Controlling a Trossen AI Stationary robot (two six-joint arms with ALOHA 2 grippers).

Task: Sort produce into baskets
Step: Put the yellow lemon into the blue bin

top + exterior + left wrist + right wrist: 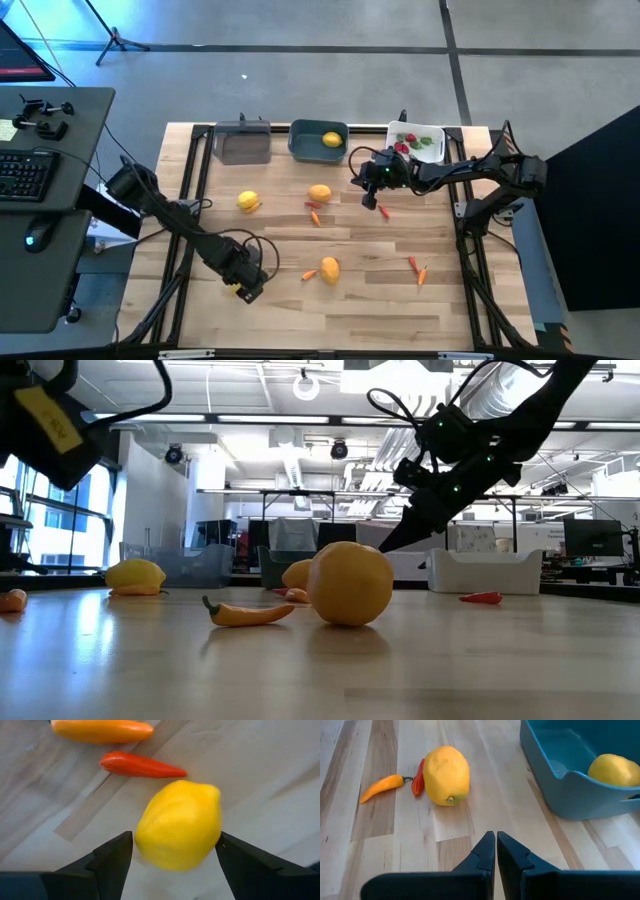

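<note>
My left gripper (245,278) is near the table's front left, open. In the left wrist view its fingers (112,857) flank a yellow lemon (179,824) that lies on the wood; a red pepper (142,765) and an orange one (102,730) lie just beyond it. My right gripper (370,198) (496,845) is shut and empty, above the table in front of the teal bin (318,142), which holds a lemon (331,139). Another lemon (320,193) (447,775) lies ahead of it beside a red pepper (418,780) and an orange one (382,787). The clear-grey bin (243,146) and the white bin (437,148) stand along the far edge. My left gripper's fingers come from above and stand close to the lemon's two opposite sides (140,840). The lemon lies on the table. I cannot tell whether the fingers touch it.
Two more lemons (248,201) (329,269) lie on the table, the nearer with an orange pepper (250,612) beside it. Small red and orange pieces (416,268) lie at the right and a red one (384,211) near my right gripper. The white bin holds red and green bits (408,142).
</note>
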